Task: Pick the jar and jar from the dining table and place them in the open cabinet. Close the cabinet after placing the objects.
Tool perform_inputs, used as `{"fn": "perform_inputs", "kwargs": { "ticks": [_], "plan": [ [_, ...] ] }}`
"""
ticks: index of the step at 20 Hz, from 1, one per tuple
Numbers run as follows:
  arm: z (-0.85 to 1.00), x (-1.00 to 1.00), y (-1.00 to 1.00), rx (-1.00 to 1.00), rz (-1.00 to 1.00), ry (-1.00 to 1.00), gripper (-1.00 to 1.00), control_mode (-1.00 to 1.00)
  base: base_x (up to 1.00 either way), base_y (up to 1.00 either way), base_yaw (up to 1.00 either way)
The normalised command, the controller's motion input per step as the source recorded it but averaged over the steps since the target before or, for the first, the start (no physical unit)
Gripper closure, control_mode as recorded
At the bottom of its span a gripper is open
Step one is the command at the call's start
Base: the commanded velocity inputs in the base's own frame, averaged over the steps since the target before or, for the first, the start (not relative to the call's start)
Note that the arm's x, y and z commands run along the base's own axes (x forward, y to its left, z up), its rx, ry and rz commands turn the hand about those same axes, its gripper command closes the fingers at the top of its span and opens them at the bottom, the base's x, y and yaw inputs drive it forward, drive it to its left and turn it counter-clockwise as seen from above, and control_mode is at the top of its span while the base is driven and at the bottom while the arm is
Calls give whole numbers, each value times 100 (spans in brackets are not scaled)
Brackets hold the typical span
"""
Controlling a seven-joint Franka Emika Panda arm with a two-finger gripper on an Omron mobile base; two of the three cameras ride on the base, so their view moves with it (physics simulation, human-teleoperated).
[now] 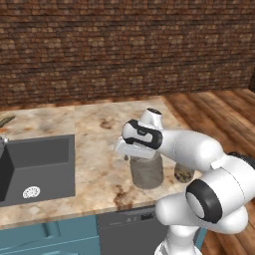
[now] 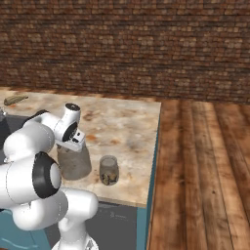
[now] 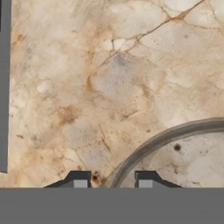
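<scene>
Hand view looks straight down at the beige-brown marbled stone dining table (image 3: 109, 78), with the curved rim of the wide smoky-grey translucent jar (image 3: 183, 153) sweeping across the lower right corner. The two dark finger tips of the gripper (image 3: 112, 180) stand apart, one on either side of that rim — the left tip over bare stone, the right tip over the jar's top. The step in hand appears to be the approach to the wide jar, and as things lie the hand seems well placed to grasp the jar by its rim, which already lies between the fingers, and whether the opening spans so wide a jar cannot be told from here. In the left base view the gripper (image 1: 130, 149) hangs just above the wide jar (image 1: 147, 172), which stands upright near the table's front edge, well apart from the dark grey sink basin (image 1: 45, 159). Just beside it, toward the table's end, stands the much smaller clear glass jar with a brownish bottom (image 2: 109, 171), also upright and untouched. The wide jar (image 2: 74, 163) looks smooth and cloudy, with slightly flaring sides — probably slippery under a shallow pinch.
</scene>
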Motion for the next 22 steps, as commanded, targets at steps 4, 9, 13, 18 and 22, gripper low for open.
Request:
{"fn": "perform_inputs", "kwargs": {
  "ticks": [4, 9, 13, 18, 22],
  "plan": [
    [0, 0, 2, 0, 0, 0, 100, -100, 0, 0, 0],
    [0, -7, 0, 0, 0, 0, 100, -100, 0, 0, 0],
    [16, -20, 5, -5, 0, -7, 100, -100, 0, 0, 0],
    [50, -25, 14, -13, -2, -3, 100, -100, 0, 0, 0],
    [59, -24, 7, -16, -6, -2, 100, -100, 0, 0, 0]
  ]
}}
